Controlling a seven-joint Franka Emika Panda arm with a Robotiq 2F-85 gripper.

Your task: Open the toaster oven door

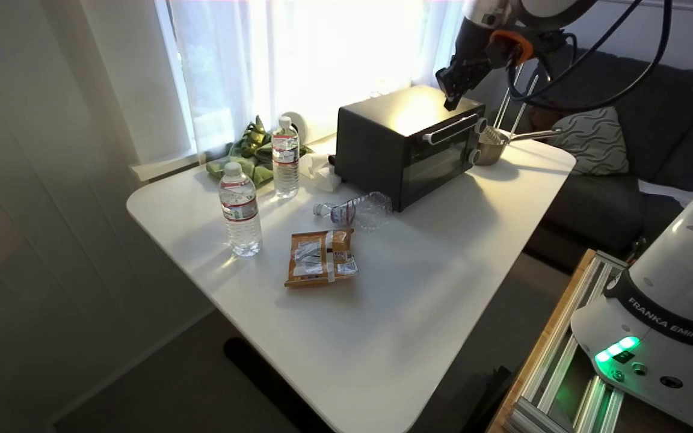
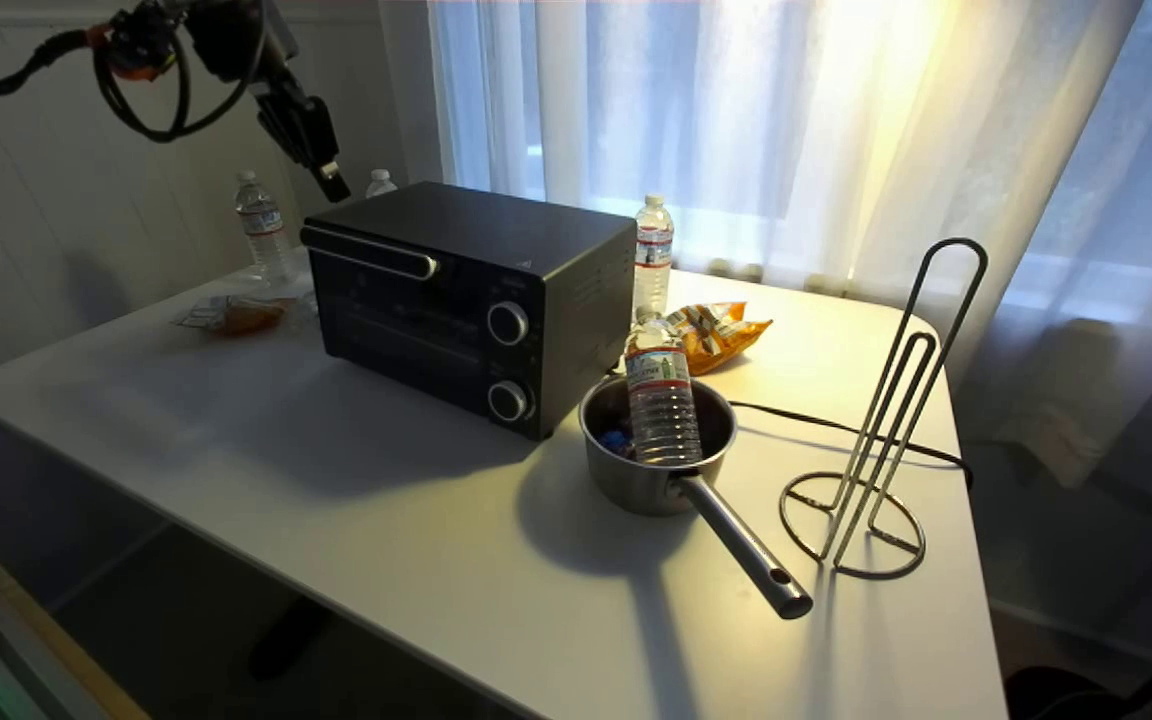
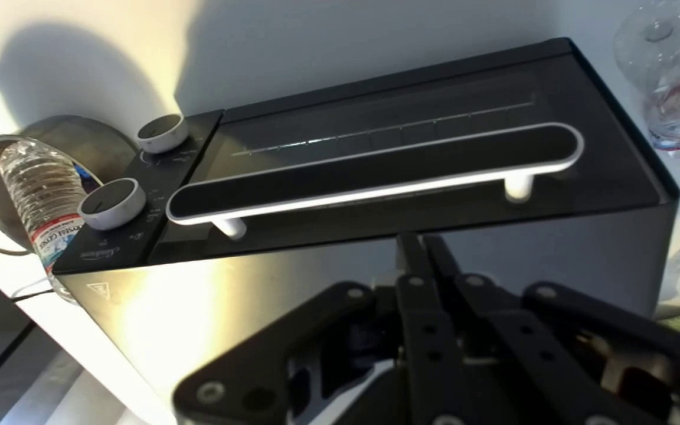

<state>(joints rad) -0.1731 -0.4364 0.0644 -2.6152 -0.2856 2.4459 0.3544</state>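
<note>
my claw (image 3: 425, 238) is pinched together, empty, above the toaster oven (image 2: 481, 222), its door (image 2: 396, 318) closed across the front; beside the oven, a saucepan (image 2: 634, 492) holds a leaning bottle (image 2: 663, 405) and something blue (image 2: 617, 441).

Black boxy toaster oven (image 1: 396, 143) upright on white table (image 1: 437, 288), dark-windowed door (image 3: 375, 137) closed, pale-rimmed handle (image 3: 375, 170) along its top edge

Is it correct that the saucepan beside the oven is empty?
No, in an exterior view a bottle sits inside the saucepan.
</note>
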